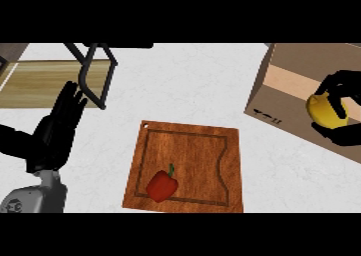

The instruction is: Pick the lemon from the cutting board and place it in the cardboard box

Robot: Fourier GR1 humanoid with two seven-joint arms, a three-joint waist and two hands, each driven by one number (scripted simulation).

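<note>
While right hand (345,107) fingers curl round lemon (325,110) over cardboard box (286,87), left hand (54,132) open

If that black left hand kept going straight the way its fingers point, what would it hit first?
Probably the dark metal frame just beyond the left hand's fingertips, with the wooden surface under it. Depth is unclear, so it might pass above.

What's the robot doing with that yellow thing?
The yellow thing is a lemon. The robot's right hand has its fingers curled round it and holds it over the cardboard box at the right side of the counter. It is not let go yet. The left hand is open at the left, just resting. On the wooden cutting board in the middle lies a red pepper, which nobody is touching.
</note>
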